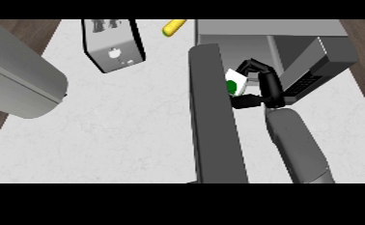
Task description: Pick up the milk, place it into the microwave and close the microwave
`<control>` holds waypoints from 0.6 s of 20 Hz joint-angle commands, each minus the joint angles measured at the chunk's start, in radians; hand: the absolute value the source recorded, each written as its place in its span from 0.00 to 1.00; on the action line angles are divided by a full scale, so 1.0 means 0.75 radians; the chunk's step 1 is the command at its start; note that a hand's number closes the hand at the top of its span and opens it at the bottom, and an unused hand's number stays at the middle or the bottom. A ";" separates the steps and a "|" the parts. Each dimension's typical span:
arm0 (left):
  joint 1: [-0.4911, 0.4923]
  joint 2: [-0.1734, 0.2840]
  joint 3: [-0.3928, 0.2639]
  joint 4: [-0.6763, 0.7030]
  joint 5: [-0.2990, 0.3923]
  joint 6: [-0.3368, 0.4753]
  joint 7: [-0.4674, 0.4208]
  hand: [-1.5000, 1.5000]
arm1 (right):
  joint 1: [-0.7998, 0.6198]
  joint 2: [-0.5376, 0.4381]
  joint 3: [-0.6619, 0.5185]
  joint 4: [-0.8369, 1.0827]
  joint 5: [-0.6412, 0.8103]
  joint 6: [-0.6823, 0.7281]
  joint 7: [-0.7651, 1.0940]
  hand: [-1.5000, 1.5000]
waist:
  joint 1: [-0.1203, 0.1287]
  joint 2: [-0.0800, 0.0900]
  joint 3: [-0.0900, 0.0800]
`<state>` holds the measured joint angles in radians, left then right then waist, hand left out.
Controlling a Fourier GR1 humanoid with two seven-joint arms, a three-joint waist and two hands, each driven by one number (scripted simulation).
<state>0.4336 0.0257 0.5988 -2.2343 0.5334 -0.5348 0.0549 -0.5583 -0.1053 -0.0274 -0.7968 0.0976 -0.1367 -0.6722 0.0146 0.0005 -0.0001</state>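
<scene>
- One robot hand, the right (258, 85), was curled round the milk (235, 82), a white carton with a green mark, holding it just past the open microwave door (214, 113) at the mouth of the microwave (285, 40).
- Left robot hand: it could not be told whether it was open or closed; only a grey forearm showed at the view's left edge.
- Placing well, as I judged it, meant carrying the carton deeper into the cavity, upright, before letting go.
- Fingers should have opened only once the carton's base rested on the cavity floor.
- Withdrawing the arm clear of the door would have been needed before swinging it closed.
- On the bench (128, 122) lay a yellow item (173, 26) and a grey appliance (113, 45), both well apart.
</scene>
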 commanded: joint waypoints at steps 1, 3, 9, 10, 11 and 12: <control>-0.094 0.094 0.040 0.106 0.031 0.011 0.026 0.00 | -0.159 0.001 0.032 0.115 0.116 -0.130 0.105 1.00 | 0.002 0.005 0.000; -0.047 -0.030 -0.035 0.025 -0.098 0.000 -0.004 0.00 | -0.245 0.047 0.016 0.281 0.158 -0.220 0.037 1.00 | 0.020 0.010 0.001; -0.096 0.048 0.000 0.068 -0.017 0.009 0.034 0.00 | -0.525 -0.007 -0.068 0.574 0.184 -0.297 0.103 1.00 | 0.049 0.021 0.002; -0.160 0.075 -0.013 0.102 -0.017 0.029 0.047 0.00 | -0.544 -0.010 -0.065 0.595 0.207 -0.351 0.098 1.00 | 0.046 0.024 0.002; -0.056 0.043 0.024 0.116 -0.014 -0.074 -0.038 0.00 | -0.533 0.008 -0.074 0.627 0.211 -0.403 0.081 1.00 | 0.060 0.022 0.001; -0.156 0.083 -0.007 0.106 -0.021 0.017 0.044 0.00 | -0.517 -0.028 -0.084 0.668 0.217 -0.409 0.019 1.00 | 0.065 0.036 0.003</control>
<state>0.3590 0.0616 0.5989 -2.1660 0.5159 -0.5396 0.0636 -0.8994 -0.1187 -0.0715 -0.4047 0.2341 -0.3646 -0.6218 0.0468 0.0165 0.0014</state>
